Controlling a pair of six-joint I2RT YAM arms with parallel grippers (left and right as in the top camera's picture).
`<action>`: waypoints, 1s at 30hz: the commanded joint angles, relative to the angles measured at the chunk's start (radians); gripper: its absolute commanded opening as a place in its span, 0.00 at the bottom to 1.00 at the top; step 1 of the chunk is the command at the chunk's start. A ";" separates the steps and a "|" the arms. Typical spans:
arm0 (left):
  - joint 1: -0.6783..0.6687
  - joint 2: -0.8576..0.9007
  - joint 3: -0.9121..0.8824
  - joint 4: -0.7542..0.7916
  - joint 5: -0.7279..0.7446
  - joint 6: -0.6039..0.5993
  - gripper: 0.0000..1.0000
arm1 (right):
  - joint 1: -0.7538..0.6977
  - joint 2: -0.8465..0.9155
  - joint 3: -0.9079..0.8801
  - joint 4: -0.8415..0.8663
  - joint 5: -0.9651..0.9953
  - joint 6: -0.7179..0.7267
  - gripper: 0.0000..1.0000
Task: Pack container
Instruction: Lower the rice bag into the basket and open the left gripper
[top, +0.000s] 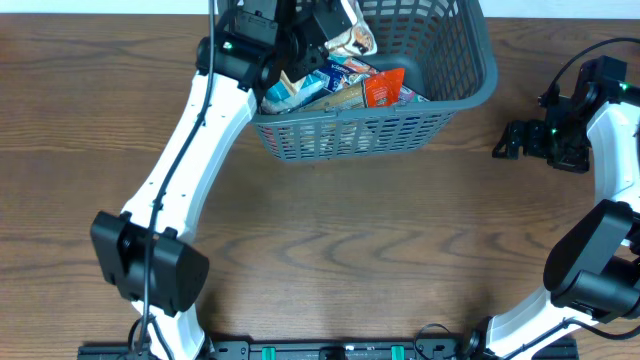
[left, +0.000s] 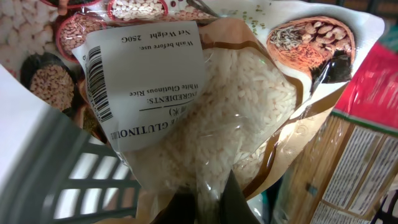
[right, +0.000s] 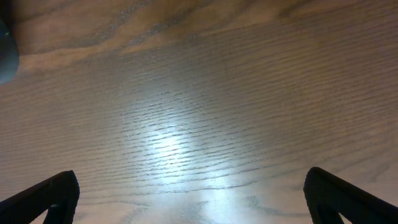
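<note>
Left gripper (left: 210, 202): it is pinching the bottom edge of a rice bag (left: 230, 106), jaws closed down tight on the clear plastic, and the bag is hanging out in front of the fingers.
Rice bag: white grains are showing through the clear window, and a white label (left: 146, 68) with a barcode is sitting on the side facing the wrist camera.
Container (top: 400, 130): it is sitting directly beneath the left gripper, and its slotted grey wall (left: 74, 180) is showing just below and to the side of the fingers.
Crowding under the bag: an orange pack (top: 383, 88), a blue pack (top: 330, 78) and a tan pack (top: 350, 98) are lying piled in the container below the gripper. From the wrist, a red pack (left: 373, 81) and a tan printed pack (left: 348, 168) are sitting close beside the bag.
Right gripper (right: 196, 199): it is standing wide open with nothing between its fingers (right: 50, 196).
Below the right gripper: the bare wooden table (right: 186, 93) is catching glare, and the container is lying well off to its side.
</note>
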 joint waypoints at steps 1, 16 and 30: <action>0.000 0.008 0.047 -0.005 -0.009 0.013 0.06 | 0.009 -0.005 -0.002 -0.001 -0.001 -0.015 0.99; -0.003 0.039 0.047 -0.068 -0.009 0.013 0.99 | 0.009 -0.005 -0.002 -0.006 0.000 -0.015 0.99; -0.003 -0.043 0.048 -0.069 -0.138 -0.032 0.99 | 0.009 -0.007 -0.001 0.011 -0.001 -0.014 0.99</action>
